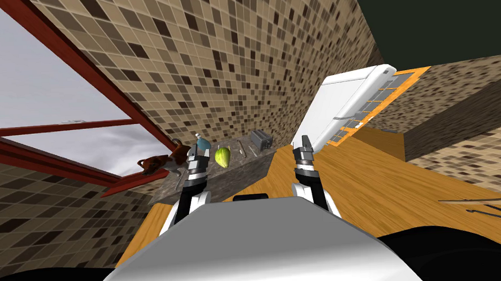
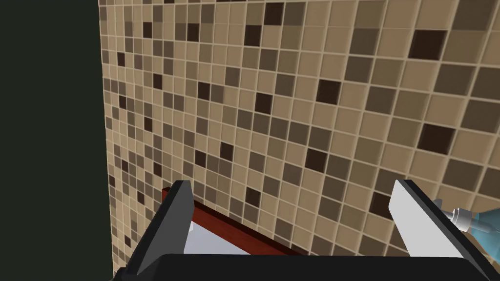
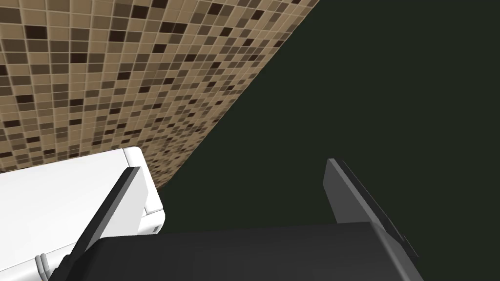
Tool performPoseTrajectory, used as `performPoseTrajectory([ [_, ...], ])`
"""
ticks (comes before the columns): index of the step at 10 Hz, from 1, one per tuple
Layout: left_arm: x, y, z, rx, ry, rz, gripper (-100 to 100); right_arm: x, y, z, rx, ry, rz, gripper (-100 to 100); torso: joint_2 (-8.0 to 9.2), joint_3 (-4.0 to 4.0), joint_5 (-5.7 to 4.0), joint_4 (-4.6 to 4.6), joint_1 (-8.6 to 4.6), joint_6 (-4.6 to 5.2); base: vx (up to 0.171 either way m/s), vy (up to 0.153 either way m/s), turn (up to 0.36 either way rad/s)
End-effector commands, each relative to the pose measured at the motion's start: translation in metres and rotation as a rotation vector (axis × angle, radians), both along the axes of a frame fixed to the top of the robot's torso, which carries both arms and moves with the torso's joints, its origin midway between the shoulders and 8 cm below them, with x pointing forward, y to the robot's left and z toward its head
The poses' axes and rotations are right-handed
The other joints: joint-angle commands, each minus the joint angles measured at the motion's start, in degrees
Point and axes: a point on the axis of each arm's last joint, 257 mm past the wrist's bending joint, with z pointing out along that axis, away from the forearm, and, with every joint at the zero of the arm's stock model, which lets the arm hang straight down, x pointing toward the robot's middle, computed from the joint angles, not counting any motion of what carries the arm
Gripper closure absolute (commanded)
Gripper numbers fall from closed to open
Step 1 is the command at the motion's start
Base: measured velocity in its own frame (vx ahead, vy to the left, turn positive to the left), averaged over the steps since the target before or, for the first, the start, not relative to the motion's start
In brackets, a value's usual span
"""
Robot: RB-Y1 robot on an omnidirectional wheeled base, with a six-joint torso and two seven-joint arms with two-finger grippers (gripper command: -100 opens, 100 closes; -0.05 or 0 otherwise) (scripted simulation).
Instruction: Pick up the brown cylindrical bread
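The left gripper [image 2: 298, 219] has its jaws wide apart, with nothing between them, and they face the tiled wall [image 2: 302, 97]. Just outside one jaw is the neck of a pale blue bottle [image 2: 481, 222], and under the other runs a red window frame [image 2: 229, 229]. The right gripper [image 3: 234, 200] also has its jaws apart and empty, one in front of a white fridge [image 3: 63, 195], the other against a black area [image 3: 390, 97]. In the head view the left gripper is raised over the near edge of the grey mottled surface [image 1: 235, 174], the right one beyond its right end. Rounded brown things with loops like handles lie at the left end of the surface, by the window frame, near the left gripper but apart from it. To the right of the bottle stand a yellow-green fruit [image 1: 222, 157] and a grey toaster [image 1: 262, 140].
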Motion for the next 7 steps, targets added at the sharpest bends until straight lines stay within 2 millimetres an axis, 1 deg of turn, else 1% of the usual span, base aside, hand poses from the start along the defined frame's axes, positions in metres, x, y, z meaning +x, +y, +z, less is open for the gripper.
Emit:
performPoseTrajectory([
  [1, 0.0, 0.0, 0.003, 0.009, -0.001, -0.018, -100, 0.0, 0.0, 0.0, 0.0, 0.0, 0.0, 0, 0.0, 0.0, 0.0, 0.0, 0.0, 0.0, -0.019, 0.003, 0.002],
  [7, 0.007, -0.005, 0.02, 0.027, 0.003, -0.144, -100, 0.0, 0.0, 0.0, 0.0, 0.0, 0.0, 0, 0.23, 0.14, 0.02, 0.06, 0.07, 0.0, -0.057, 0.014, -0.01],
])
